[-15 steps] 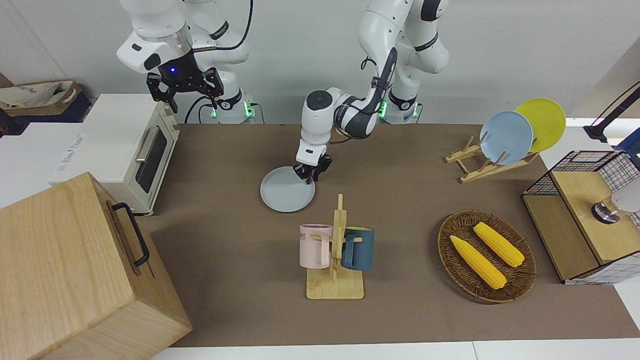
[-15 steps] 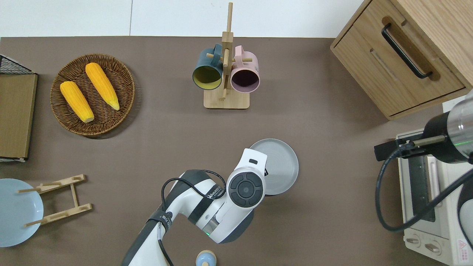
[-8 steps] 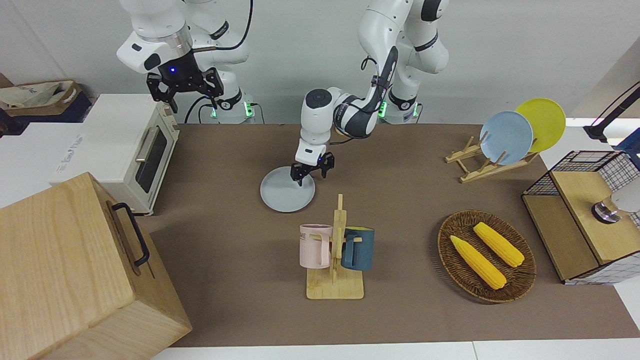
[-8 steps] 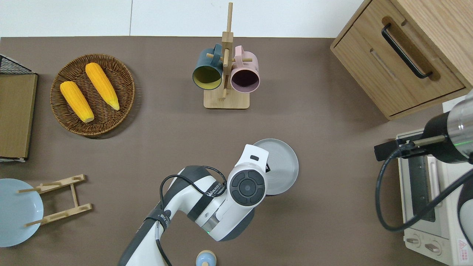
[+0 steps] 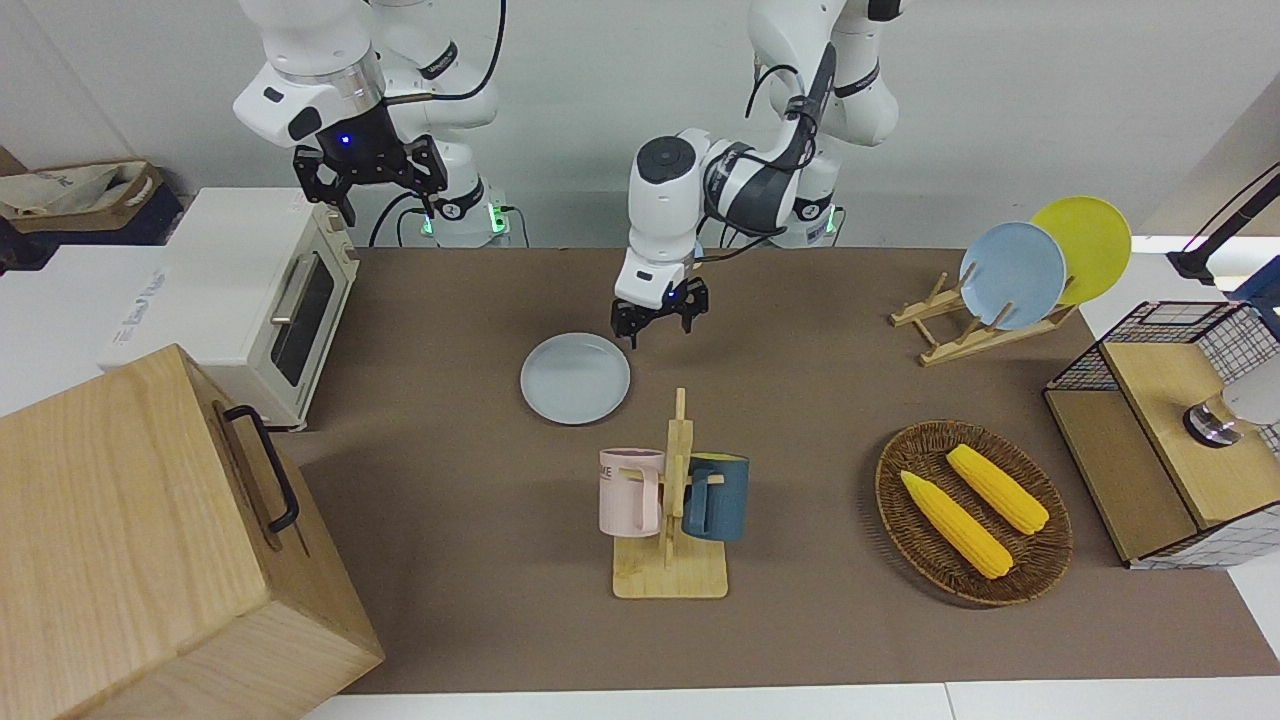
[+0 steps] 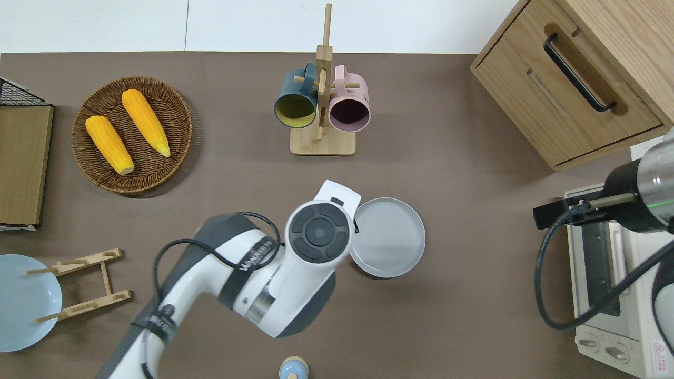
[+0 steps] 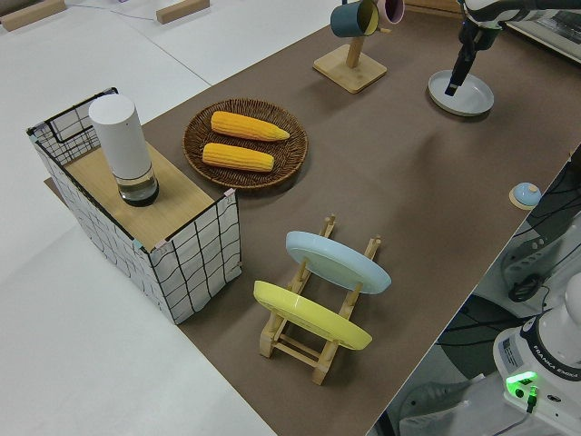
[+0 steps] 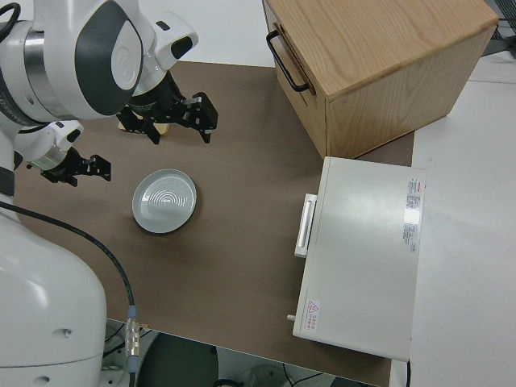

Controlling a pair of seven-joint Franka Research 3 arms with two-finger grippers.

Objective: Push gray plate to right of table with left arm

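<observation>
— Moved since a second before: what?
— Left gripper point(image 5: 660, 330). It had stood on the gray plate point(image 5: 575, 378) at the rim toward the left arm's end; it had since lifted off and drawn clear of that rim, now in the air over bare tabletop point(image 5: 800, 400) just beside the plate. Plate: position unchanged.

— Fingers?
— Spread apart, holding nothing, pointing down. In the right side view the same gripper point(image 8: 72, 168) hung beside the plate point(image 8: 164, 200), apart from it.

— Gray plate, location?
— Flat on the tabletop, about mid-length, somewhat toward the right arm's end. Nearer to the robots than the mug stand point(image 5: 672, 500), which carried a pink mug point(image 5: 630, 492) and a dark blue mug point(image 5: 716, 498). Well apart from the toaster oven point(image 5: 262, 300) and the wooden drawer cabinet point(image 5: 150, 540) at the right arm's end.

— Right arm?
— Parked; its gripper point(image 5: 368, 172) had its fingers spread, empty.

— Other items?
— Wicker tray point(image 5: 972, 512) with two corn cobs point(image 5: 955, 522), toward the left arm's end. Wooden plate rack point(image 5: 960, 325) holding a sky-blue plate point(image 5: 1012, 274) and a yellow plate point(image 5: 1085, 245), nearer to the robots than the tray. Wire-sided box point(image 5: 1170, 430) at that end of the tabletop.
</observation>
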